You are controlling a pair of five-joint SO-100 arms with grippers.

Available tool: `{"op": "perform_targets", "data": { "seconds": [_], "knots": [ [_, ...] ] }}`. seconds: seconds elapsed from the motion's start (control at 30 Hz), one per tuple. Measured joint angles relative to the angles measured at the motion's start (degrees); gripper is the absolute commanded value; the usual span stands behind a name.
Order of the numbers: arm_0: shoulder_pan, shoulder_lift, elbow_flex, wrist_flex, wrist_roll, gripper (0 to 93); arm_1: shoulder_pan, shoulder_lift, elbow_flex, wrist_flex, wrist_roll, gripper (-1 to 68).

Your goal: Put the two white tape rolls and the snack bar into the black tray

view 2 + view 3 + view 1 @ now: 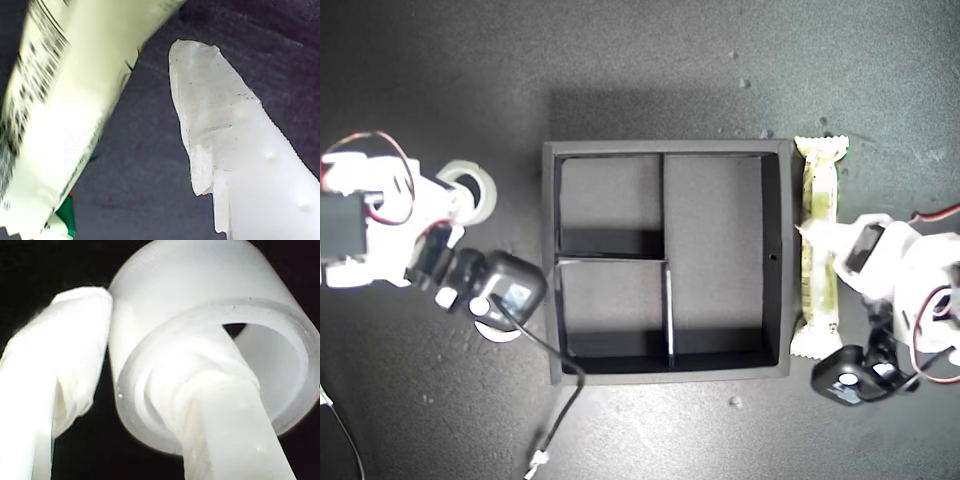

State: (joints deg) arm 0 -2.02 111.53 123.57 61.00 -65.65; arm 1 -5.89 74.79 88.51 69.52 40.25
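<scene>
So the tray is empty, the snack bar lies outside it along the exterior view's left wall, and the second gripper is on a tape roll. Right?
Wrong side. The exterior view shows the snack bar along the right wall of the tray, not the left. The rest holds: the tray's compartments are empty, and my second gripper has one finger through a tape roll, as the second wrist view shows.

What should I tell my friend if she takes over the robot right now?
My first gripper is at the snack bar, which lies on the table just outside the black tray, on the exterior view's right. I cannot tell if it grips yet.
My second gripper has one finger through a white tape roll and one outside, on the exterior view's left.
A second white roll seems mostly hidden under that arm's camera.
Done: nothing is in the tray.
Left: both rolls and the bar go in.
</scene>
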Motion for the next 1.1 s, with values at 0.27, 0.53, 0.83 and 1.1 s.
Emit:
{"op": "perform_targets", "data": {
  "seconds": [0.27, 0.53, 0.83, 1.1],
  "knots": [
    [3.87, 5.71, -18.90, 9.84, 4.31, 2.9, 1.49, -4.48, 1.67, -3.96, 0.00, 11.9],
    [3.87, -8.26, -36.21, 12.04, 8.35, 2.9, -1.49, -4.92, -8.79, 10.37, -8.26, 7.3],
    [3.16, -33.31, -57.74, 19.69, 9.49, 3.1, -7.56, -5.19, -34.80, 22.24, -21.97, 6.9],
    [0.79, -50.54, -76.99, 30.85, 9.49, 3.2, -5.98, -13.89, -42.80, 7.73, -25.31, 6.8]
  ]
}}
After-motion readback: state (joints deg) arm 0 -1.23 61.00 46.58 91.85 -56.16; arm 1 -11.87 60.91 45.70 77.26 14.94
